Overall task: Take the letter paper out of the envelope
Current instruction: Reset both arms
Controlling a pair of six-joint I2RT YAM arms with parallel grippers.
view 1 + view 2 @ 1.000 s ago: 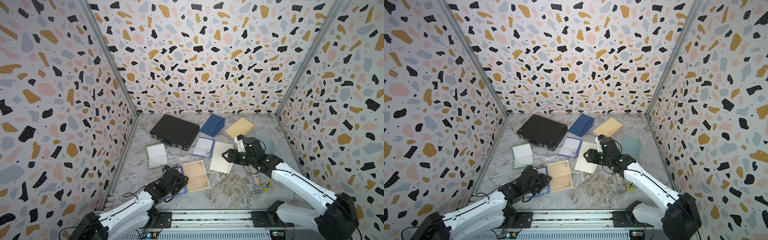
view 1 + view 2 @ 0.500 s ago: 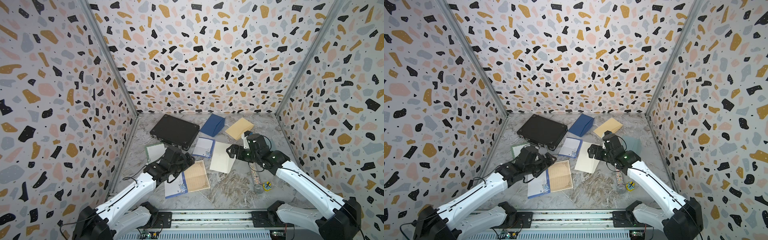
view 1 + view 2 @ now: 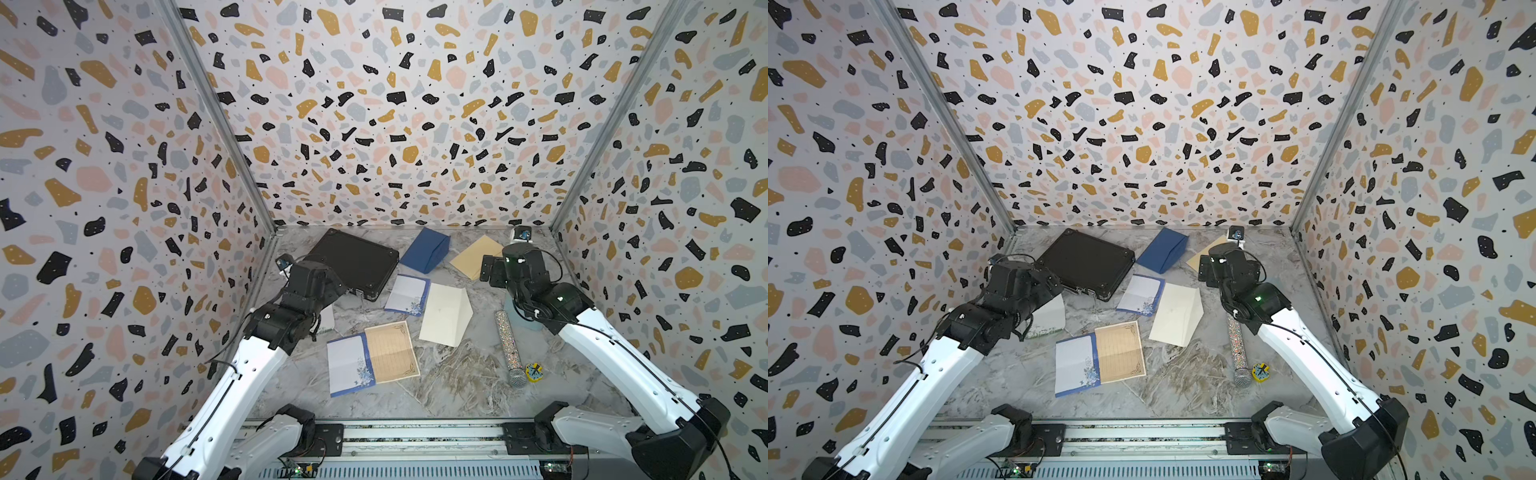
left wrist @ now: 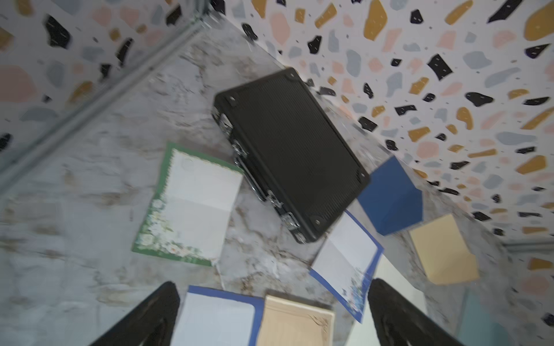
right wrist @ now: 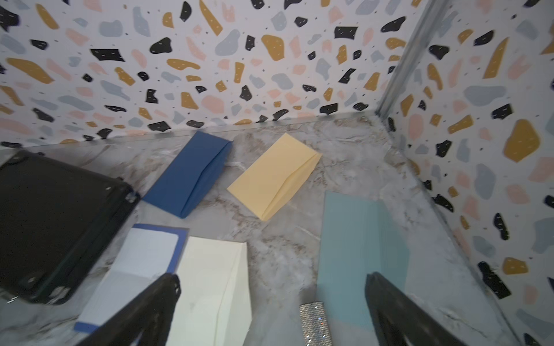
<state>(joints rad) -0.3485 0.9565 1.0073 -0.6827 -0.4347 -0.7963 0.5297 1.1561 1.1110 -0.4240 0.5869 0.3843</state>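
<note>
Now both sets of jaws gape empty; the letter paper (image 3: 390, 353) lies flat on the bench (image 3: 457, 386), near the cream envelope (image 3: 446, 316). A low arm sweep could scatter these loose sheets.

Case (image 3: 357, 257) back left; overlapping sheets (image 3: 390, 353) front centre; envelope (image 3: 444, 316) between them and microphone (image 3: 509, 349).

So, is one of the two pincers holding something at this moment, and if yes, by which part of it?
Nothing is held. The left pincer and the right pincer both stand open, with nothing between the jaws.
</note>
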